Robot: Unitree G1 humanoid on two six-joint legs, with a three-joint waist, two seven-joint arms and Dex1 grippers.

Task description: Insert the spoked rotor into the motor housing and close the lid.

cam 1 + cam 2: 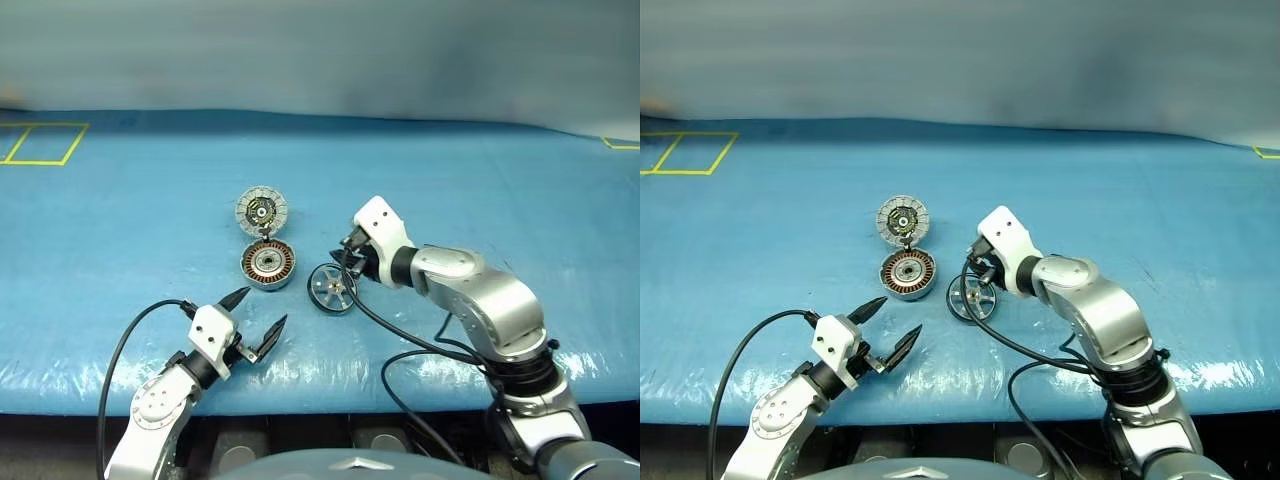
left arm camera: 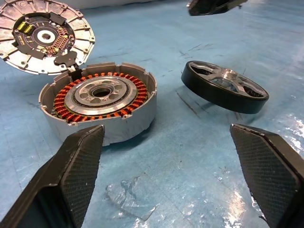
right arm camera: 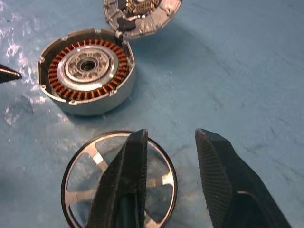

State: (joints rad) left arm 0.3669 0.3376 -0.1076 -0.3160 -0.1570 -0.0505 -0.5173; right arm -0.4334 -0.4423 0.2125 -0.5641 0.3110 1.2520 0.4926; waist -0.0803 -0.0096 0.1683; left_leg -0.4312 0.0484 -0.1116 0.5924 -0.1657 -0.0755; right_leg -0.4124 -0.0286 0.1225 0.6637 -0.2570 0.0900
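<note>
We see the spoked rotor [image 1: 332, 289] on the blue tabletop [image 1: 480, 190], just right of the motor housing [image 1: 268, 265], lid [image 1: 262, 210] flipped open. Right tool [image 3: 171, 156] parted above the rotor, holding nothing; left tool [image 1: 262, 316] spread wide.

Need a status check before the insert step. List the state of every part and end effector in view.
Housing: open, windings exposed, no rotor inside.
Lid: swung back on its hinge, ribbed inside facing up.
Rotor: on the table beside the housing, tilted, not inserted.
Left end effector: open, holding nothing.
Right end effector: fingers parted, over the rotor, not clamped on it.
</note>
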